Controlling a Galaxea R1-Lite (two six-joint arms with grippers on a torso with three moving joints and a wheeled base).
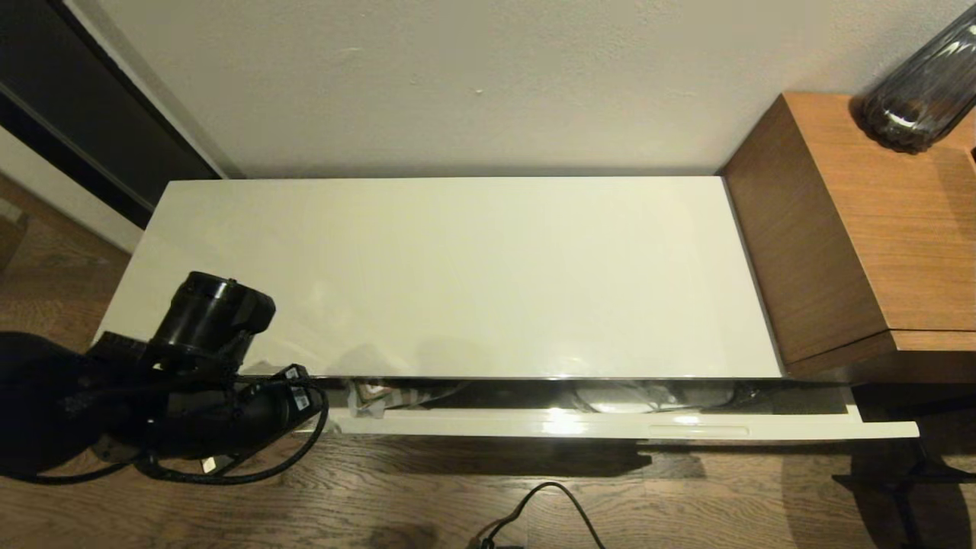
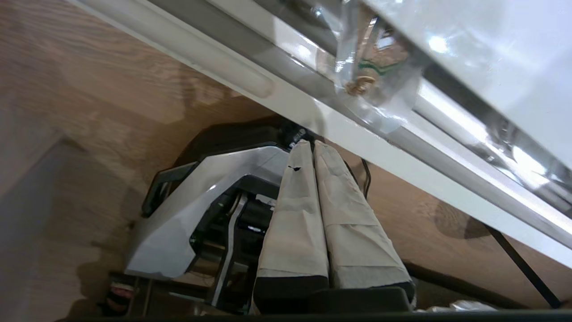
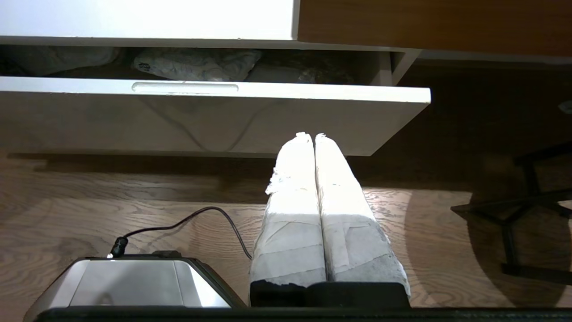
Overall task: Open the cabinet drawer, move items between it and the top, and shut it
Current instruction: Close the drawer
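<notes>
The drawer [image 1: 610, 427] is standing slightly pulled out beneath the front edge of the top [image 1: 457, 274], showing only a narrow gap; one recessed slot [image 1: 698, 431] is showing on its front lip towards the right. The top is lying bare and glossy against the wall, with a wooden unit [image 1: 862, 229] butting against its right end and a dark glass vase [image 1: 923, 84] standing on that unit. Inside the gap, a packet [image 2: 371, 76] in clear plastic with brown and green print is lying near the left end, and a white pack [image 3: 196, 63] is lying further right, behind the slot. The left arm [image 1: 206, 366] is reaching in at the drawer's left end, its wrist covering the front corner there. The left gripper [image 2: 313, 145] is hanging below the drawer front, fingers pressed together and holding nothing. The right gripper [image 3: 313, 136] is sitting parked low in front of the drawer's right end, fingers likewise pressed together and empty. A black cable [image 1: 549, 503] is looping in the air above the wood floor [image 1: 381, 488] in front of the cabinet.
</notes>
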